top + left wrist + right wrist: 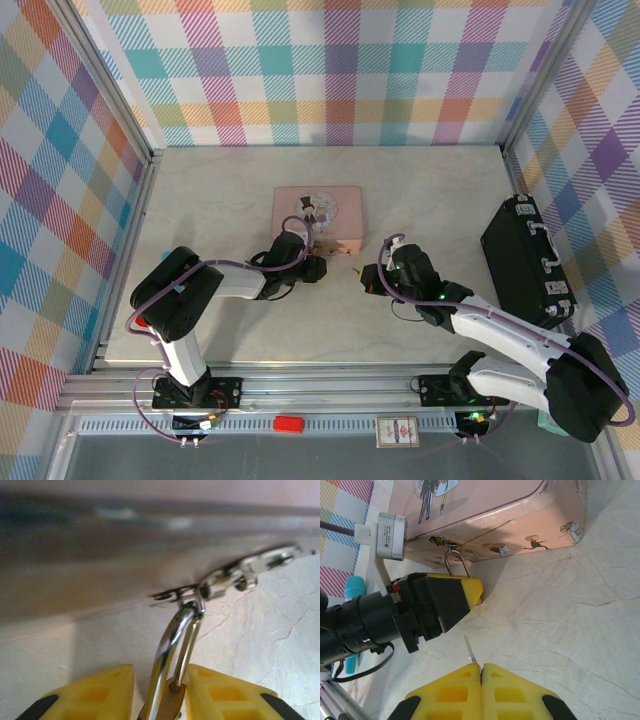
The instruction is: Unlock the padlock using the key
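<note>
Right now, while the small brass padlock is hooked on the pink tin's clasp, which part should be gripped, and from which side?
Grip the brass padlock by its body, not the thin silver shackle, which is threaded through the pink tin's clasp. Come from the side opposite the tin, as the left gripper does.

A pink tin (318, 217) lies flat about the middle of the pale marble-patterned table (210, 200), its lid printed with a small couple and its metal clasp (440, 541) on the near side wall. Well apart from it, by the right wall, lies a black case (520, 262) with silver fittings along its right edge, and checked panels (330, 70) in pastel colours close off the left, far and right sides. On the metal rail (120, 424) at the near edge sit a small red block (288, 424) and, to its right, a printed card (397, 431).
</note>
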Controlling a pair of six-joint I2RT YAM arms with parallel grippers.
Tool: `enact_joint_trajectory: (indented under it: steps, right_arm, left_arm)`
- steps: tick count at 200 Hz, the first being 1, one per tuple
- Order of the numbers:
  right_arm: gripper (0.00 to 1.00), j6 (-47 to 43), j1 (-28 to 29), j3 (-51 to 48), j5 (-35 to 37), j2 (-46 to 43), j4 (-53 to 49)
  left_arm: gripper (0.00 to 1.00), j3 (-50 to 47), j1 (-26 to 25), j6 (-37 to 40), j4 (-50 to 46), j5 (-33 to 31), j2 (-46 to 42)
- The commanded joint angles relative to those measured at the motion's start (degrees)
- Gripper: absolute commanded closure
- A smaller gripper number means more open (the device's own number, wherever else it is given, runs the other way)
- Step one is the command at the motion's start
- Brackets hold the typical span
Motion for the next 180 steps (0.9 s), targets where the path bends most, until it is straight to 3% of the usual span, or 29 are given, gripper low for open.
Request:
enact_joint_trajectory:
  steps: [1,56,180]
  right_arm:
    - [1.00,1.9,0.0,-0.8,-0.5,0.1,1.7]
    - [1.00,9.2,-0.1,-2.7,-0.5,2.3,3.6]
    - [1.00,13.0,-0.2,-4.1,0.9,3.3,3.1]
  left_arm:
    - [0.74,0.5,-1.4,-2.2,2.1,2.1,0.0]
    - [0.87,-1.9,-2.4,-6.5,3.3,0.3,-4.6]
    - [0.94,1.0,-2.5,-10.1,-1.5,1.5,-6.5]
